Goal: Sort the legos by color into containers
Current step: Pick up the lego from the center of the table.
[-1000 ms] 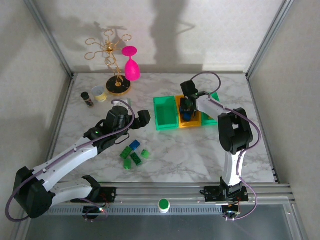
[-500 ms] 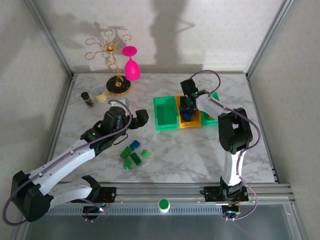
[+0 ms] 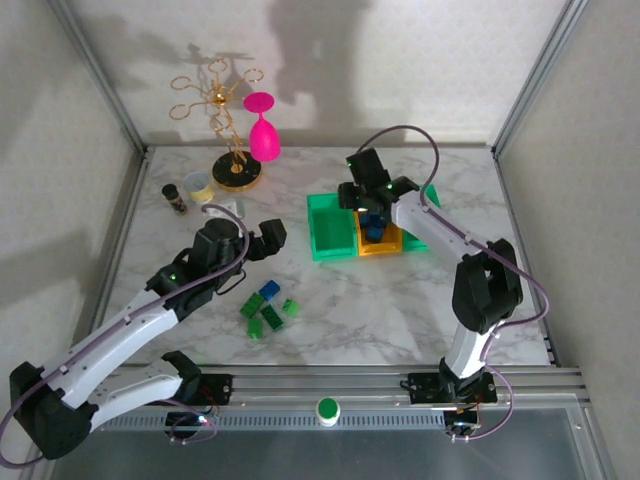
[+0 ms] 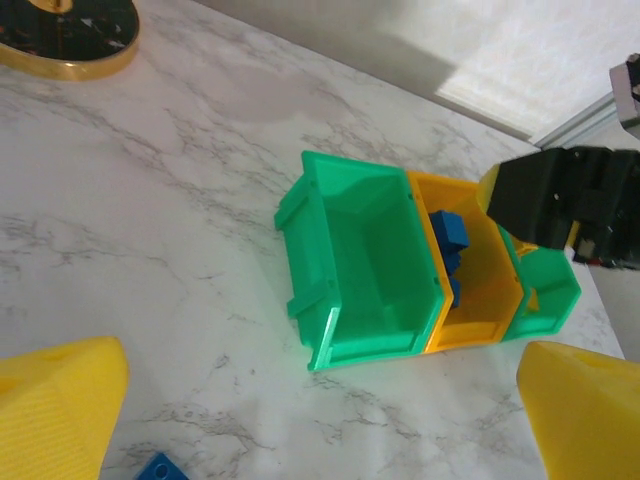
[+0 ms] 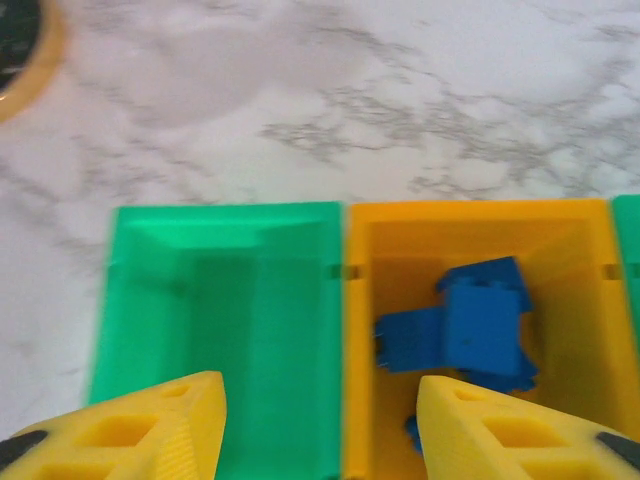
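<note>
Top external view, everything placed from the yellow-orange bin (image 3: 381,245).

Well left of it and nearer the arm bases: loose legos (image 3: 268,308) on the counter (image 3: 400,310), one blue among several green, not yet sorted. Just above that cluster, also left of the bin: left pincer (image 3: 270,236), spread wide, holding nothing. Likely trouble there, with bricks packed so close: could shove neighbours aside, or close on two at once, a blue with a green. Could also let a small brick twist out on the carry across.

Touching the bin's left wall: left green bin (image 3: 332,228), apparently empty in both wrist views. Inside the yellow-orange bin itself: blue legos (image 5: 470,325), heaped together. Directly over it: right pincer (image 3: 372,210), fingers (image 5: 150,430) apart, nothing between them. Rising well above the rim, so unlikely to catch a wall on leaving and drag the whole touching row. Touching the bin's right wall: right green bin (image 4: 552,292), largely hidden under the right arm; cannot tell its contents.

Far left of the bin, toward the back wall: dark jar (image 3: 175,198), clear cup (image 3: 198,186), gold stand (image 3: 238,172) with a pink glass (image 3: 264,135). All well apart from the loose bricks. Bare marble between cluster and bins; only real obstacle there is the right arm, moving over the row.
</note>
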